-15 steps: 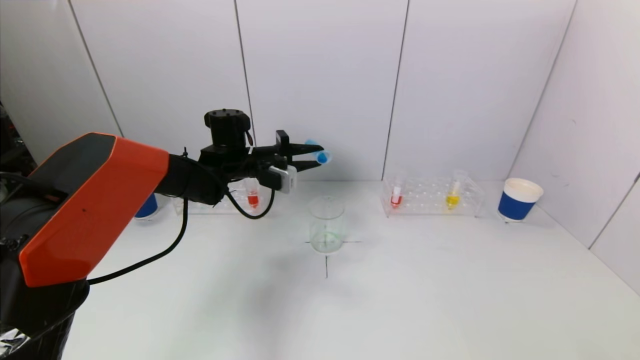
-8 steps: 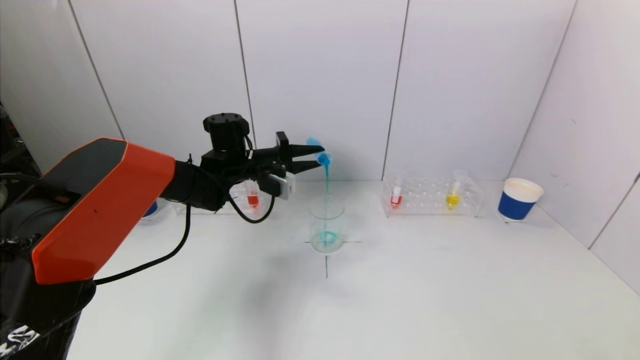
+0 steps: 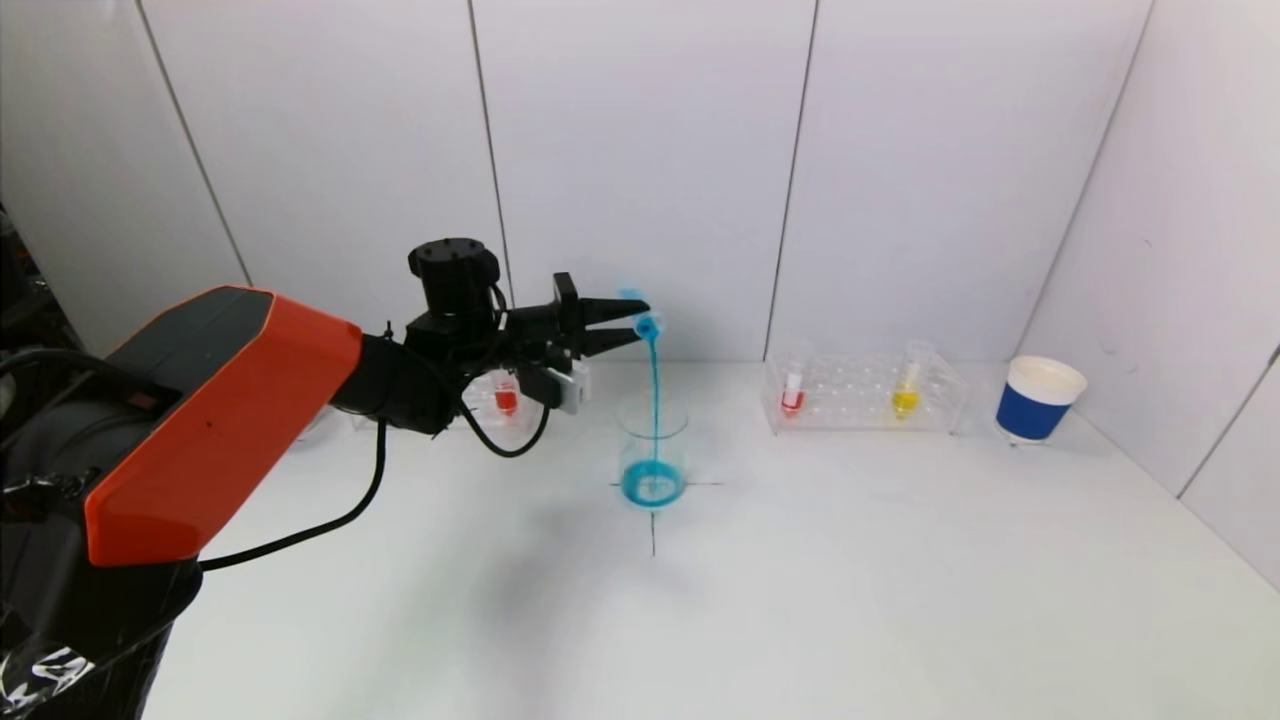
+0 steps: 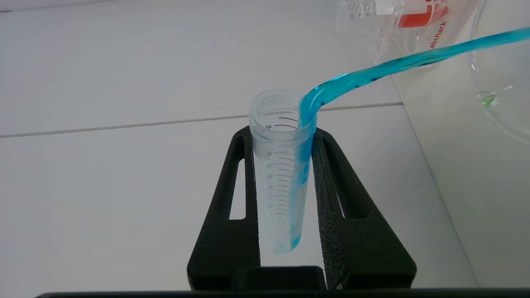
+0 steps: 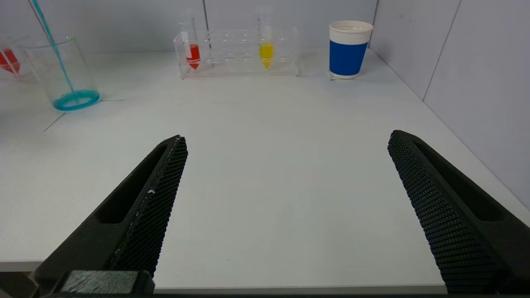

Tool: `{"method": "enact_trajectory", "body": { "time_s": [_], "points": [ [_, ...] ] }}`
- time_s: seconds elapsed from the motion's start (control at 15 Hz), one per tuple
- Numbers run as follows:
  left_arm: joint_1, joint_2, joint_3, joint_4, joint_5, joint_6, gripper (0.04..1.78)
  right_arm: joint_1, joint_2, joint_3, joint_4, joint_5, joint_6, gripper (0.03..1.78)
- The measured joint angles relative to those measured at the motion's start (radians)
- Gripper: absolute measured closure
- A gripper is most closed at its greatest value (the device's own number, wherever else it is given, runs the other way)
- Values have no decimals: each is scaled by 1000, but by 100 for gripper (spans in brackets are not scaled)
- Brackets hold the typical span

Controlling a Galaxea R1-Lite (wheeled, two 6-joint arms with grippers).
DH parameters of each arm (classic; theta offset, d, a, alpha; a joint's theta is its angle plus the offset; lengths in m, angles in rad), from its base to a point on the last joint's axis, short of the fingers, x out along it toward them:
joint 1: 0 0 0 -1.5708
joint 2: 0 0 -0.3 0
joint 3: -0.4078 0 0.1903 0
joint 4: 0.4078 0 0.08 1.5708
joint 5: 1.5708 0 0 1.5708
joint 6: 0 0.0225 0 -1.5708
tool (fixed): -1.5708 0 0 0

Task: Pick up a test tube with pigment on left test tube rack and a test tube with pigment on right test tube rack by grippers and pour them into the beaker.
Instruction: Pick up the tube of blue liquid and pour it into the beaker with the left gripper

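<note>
Tube: left gripper (image 3: 625,325) fingers pinch the test tube (image 4: 281,165), tipped above the beaker (image 3: 653,450) so blue pigment falls inside.
Right gripper (image 5: 285,207): fingers spread, empty, well above counter (image 5: 265,165), waiting.

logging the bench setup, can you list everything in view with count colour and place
beaker: 1, clear, blue liquid at bottom, table centre on a cross mark
held tube: 1, clear, tipped above beaker, pouring blue stream
left rack tube: 1, red pigment, behind left arm
right rack: 1, clear, back right of table
right rack tubes: 2, red and yellow
cup: 1, blue and white, far right by wall
table: 1, white
left hand: shut on held tube
right hand: open, well above table's near edge
</note>
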Motion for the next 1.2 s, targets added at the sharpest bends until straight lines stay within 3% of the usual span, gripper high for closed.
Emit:
{"method": "enact_trajectory", "body": {
  "time_s": [1.2],
  "points": [
    [4, -3, 12, -40, -45, 93, 140, 0, 0, 0, 0, 0, 0, 5]
  ]
}}
